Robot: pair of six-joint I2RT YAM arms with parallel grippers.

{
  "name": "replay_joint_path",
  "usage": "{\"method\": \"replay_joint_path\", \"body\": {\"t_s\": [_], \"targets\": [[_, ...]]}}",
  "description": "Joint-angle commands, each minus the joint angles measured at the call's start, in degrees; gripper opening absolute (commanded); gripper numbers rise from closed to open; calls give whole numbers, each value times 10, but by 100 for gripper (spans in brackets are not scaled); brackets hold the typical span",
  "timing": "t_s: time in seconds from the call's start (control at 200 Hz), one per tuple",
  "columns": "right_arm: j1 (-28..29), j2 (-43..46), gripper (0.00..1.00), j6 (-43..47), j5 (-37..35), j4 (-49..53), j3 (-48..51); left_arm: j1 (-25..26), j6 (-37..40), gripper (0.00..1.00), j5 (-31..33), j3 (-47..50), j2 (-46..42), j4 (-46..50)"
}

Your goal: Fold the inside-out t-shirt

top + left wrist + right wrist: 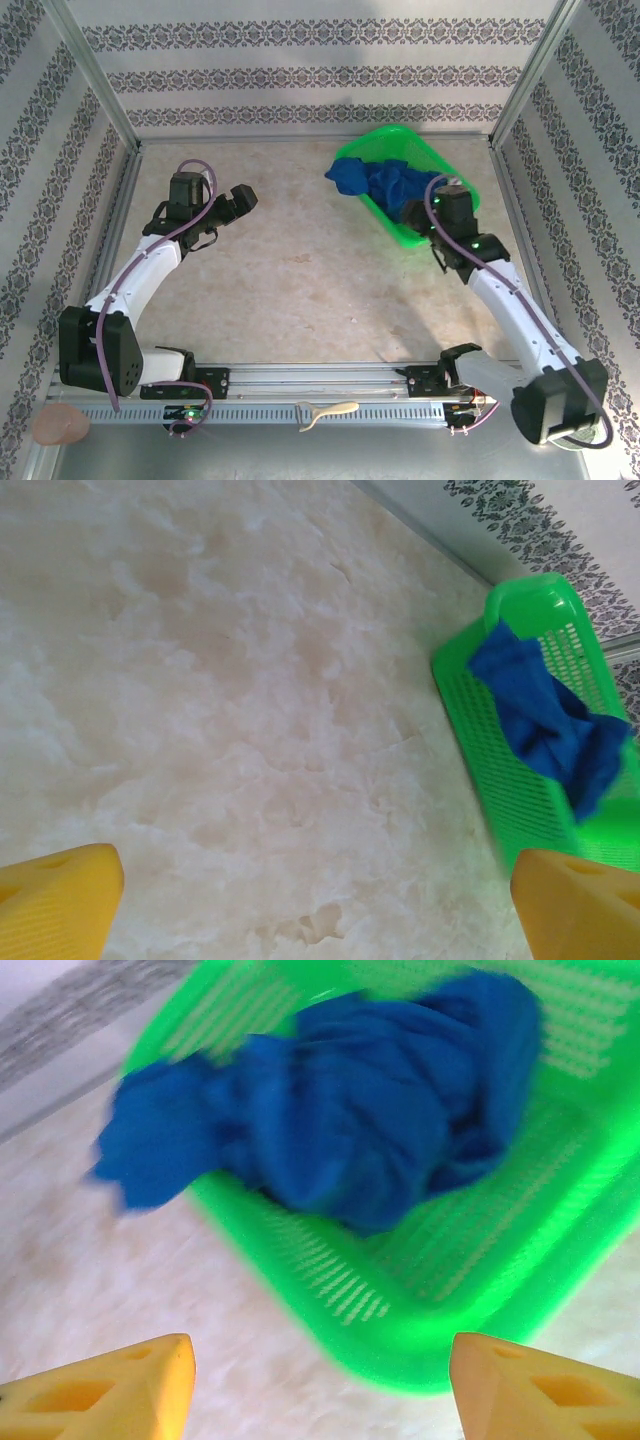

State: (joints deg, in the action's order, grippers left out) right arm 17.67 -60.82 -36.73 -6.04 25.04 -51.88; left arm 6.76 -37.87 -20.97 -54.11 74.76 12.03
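The two arm bases are fixed to a metal rail [320,380] at the near edge. At mid-table on the left, the left gripper [238,198] hangs above the bare table [300,270]. Its yellow fingers [60,900] are spread wide with nothing between them. On the right, the right gripper [417,214] is at the near rim of the green basket [398,134]. Its jaws are parted and grasp nothing, with the fingertips just short of the cloth. Farther back, the t-shirt [350,1120], royal blue and bunched, lies in the basket. One end is draped over the basket's left rim. A patterned wall [320,80] closes the far side.
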Motion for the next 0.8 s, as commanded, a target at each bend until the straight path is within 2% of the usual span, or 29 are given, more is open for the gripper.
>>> {"method": "replay_joint_path", "body": {"t_s": [0.0,0.075,0.18,0.42,0.585,0.704,0.794], "targets": [[74,-30,69,-4,-30,-15,19,6,-3,99,3,5,-20,-9],[111,-55,69,-15,-55,-31,25,6,-1,99,5,1,-22,-2],[144,-121,67,-24,-31,-75,6,7,1,99,3,-7,-24,7],[181,-387,69,-21,-8,-81,-207,7,5,99,6,-6,-27,8],[192,-565,71,-82,-112,-40,-398,7,-10,99,5,10,-25,-6],[188,-659,71,-162,-209,2,-520,7,-25,99,-4,31,-28,-22],[176,-715,72,-219,-253,51,-600,7,-29,99,-4,46,-35,-26]]}}
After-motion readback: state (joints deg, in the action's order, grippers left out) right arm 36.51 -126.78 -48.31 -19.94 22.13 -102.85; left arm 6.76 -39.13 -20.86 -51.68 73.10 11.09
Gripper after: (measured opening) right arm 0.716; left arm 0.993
